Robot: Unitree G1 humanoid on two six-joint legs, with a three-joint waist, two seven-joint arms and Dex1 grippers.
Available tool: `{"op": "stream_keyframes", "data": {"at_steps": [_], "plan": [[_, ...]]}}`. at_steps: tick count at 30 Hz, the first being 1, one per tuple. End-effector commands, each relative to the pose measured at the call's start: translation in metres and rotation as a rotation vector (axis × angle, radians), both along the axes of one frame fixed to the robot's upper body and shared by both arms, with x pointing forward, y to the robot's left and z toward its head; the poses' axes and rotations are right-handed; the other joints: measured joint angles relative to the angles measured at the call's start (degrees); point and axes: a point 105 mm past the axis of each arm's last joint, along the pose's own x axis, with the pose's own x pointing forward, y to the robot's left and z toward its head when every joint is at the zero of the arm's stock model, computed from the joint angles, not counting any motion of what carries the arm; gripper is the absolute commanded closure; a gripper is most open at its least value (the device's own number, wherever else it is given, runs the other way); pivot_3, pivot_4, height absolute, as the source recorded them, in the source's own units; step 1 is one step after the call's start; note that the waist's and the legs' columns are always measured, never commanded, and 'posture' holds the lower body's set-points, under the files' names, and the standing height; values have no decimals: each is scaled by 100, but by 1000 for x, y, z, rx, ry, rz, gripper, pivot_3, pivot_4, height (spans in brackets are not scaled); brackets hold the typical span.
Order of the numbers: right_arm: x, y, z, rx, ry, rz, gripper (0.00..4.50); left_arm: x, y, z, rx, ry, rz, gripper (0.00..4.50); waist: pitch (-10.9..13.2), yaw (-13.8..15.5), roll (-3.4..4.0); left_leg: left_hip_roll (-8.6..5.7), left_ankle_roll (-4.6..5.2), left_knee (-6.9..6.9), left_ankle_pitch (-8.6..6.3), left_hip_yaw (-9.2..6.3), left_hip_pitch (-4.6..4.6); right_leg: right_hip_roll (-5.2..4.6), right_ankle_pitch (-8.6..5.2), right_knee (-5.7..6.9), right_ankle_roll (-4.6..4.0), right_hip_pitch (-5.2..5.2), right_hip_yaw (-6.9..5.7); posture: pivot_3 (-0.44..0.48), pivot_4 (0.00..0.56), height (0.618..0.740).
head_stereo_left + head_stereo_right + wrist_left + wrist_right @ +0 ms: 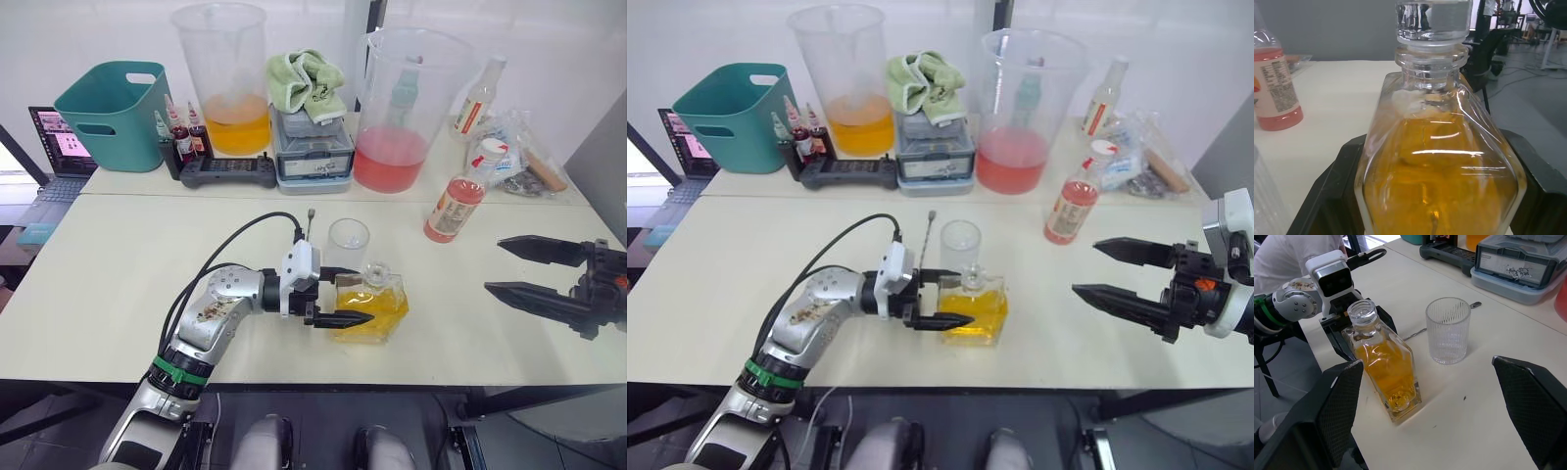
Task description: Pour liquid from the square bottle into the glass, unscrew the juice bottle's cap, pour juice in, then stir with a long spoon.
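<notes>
Straddling the square bottle [370, 308], the left hand [345, 296] seems clamped; its loose stopper [1362, 311] could drop when tipped toward the glass [348, 242] just beyond

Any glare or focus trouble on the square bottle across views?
Left wrist view: the square bottle sits very close, white glare streaks across its yellow face, the juice bottle behind looks soft. Right wrist view: bottle and the glass read sharp, small highlights only. Left eye view: even light, faint shadows on the table.
</notes>
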Motion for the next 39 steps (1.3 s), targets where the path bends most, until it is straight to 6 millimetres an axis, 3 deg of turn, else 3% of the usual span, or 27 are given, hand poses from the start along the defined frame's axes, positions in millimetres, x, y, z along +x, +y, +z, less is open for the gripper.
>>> {"op": "stream_keyframes", "data": {"at_steps": [1,15,17,19,29,39], "plan": [[-4,1,10,4,-49,1,0,0,-1,18,-41,-98,-25,1649,0,-4,0,0,0,1,0,0,0,0,0,0,0,0,0,0,150,736],[3,5,10,13,-62,22,0,5,6,11,-2,-117,25,1649,-1,-2,2,3,6,18,-4,-4,0,1,0,5,0,6,1,0,150,736],[3,5,11,13,-63,25,0,4,7,9,2,-112,26,604,-2,-5,2,3,6,19,-4,-4,0,1,0,6,0,6,1,0,150,736],[3,5,11,14,-62,31,0,4,8,10,2,-113,33,8,-2,0,2,4,6,19,-4,-5,0,2,0,6,0,6,1,0,150,736],[9,9,10,23,-62,63,0,-4,13,29,-12,-74,85,8,-2,-1,4,4,8,23,-5,-7,1,2,0,6,1,12,2,0,150,736],[16,18,11,25,-74,111,0,-8,5,16,34,-40,121,8,-3,12,5,3,8,29,-5,-10,2,6,0,6,1,15,4,0,150,736]]}}
